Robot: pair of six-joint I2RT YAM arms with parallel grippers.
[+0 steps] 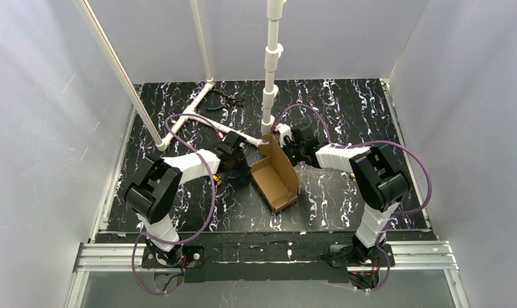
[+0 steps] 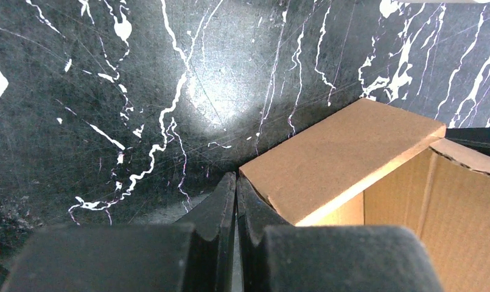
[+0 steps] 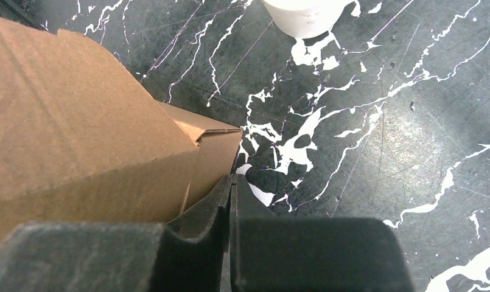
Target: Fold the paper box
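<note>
The brown cardboard paper box (image 1: 276, 174) stands open-topped in the middle of the black marbled table, its walls raised and its lid flap up at the far end. My left gripper (image 1: 241, 156) is shut and empty, pressed against the box's left wall; in the left wrist view its tips (image 2: 236, 181) touch the corner of a folded cardboard wall (image 2: 339, 152). My right gripper (image 1: 289, 149) is shut and empty against the box's right far side; in the right wrist view its tips (image 3: 231, 180) rest beside the box wall (image 3: 90, 140).
A white pipe post (image 1: 269, 77) stands just behind the box; its base shows in the right wrist view (image 3: 303, 15). A white pipe frame (image 1: 191, 112) lies at the back left. Small black pliers (image 1: 225, 97) lie near the far edge.
</note>
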